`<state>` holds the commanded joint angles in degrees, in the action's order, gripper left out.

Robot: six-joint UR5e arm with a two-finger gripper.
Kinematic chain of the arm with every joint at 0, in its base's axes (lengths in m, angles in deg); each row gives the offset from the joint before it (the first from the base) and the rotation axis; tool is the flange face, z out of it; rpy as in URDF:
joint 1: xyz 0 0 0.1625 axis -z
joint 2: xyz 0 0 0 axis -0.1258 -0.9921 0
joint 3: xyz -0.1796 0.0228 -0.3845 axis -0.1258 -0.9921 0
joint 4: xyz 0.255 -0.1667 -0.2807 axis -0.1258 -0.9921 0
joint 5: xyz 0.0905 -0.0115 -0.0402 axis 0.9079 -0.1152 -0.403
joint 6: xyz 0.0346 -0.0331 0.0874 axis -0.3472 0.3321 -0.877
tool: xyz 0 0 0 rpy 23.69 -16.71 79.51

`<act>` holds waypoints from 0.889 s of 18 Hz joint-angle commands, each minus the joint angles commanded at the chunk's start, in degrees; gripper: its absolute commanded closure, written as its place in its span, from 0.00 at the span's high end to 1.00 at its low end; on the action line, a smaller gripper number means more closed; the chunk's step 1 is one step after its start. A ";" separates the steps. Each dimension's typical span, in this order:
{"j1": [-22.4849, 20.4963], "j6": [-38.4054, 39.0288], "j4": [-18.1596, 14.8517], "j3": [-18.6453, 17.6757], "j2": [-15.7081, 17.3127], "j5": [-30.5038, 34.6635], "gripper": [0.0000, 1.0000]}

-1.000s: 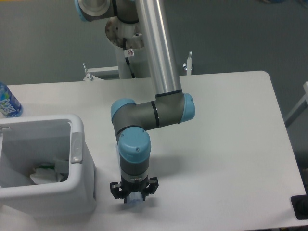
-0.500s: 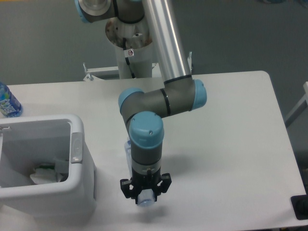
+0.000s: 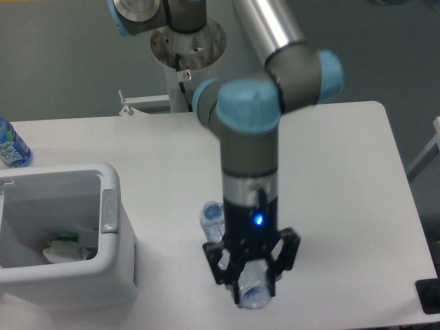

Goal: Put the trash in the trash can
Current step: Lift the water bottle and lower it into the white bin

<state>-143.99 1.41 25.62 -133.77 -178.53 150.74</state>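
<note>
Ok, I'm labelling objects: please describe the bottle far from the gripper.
Find the white bin on the table's left. Beyond it, at the picture's left edge, sits a bottle. Its blue label sets it apart from the clear bottle in the gripper.

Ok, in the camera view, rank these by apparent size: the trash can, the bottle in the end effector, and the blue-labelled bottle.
Largest: trash can.
Next: held bottle, though it is partly hidden and nearer the camera, so unsure.
Smallest: blue-labelled bottle, though it is cut off by the frame edge.
</note>
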 joint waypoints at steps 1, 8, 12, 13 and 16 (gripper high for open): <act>0.17 -0.17 1.31 0.36 0.62 0.09 0.56; 8.33 -0.09 5.02 0.45 4.22 0.18 0.56; 14.14 -0.61 5.37 0.01 3.27 0.18 0.56; 15.80 -0.70 5.46 -0.17 2.82 0.26 0.56; 18.18 -0.79 5.55 -1.40 1.95 0.26 0.76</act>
<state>-125.80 0.62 31.16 -135.17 -176.59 151.00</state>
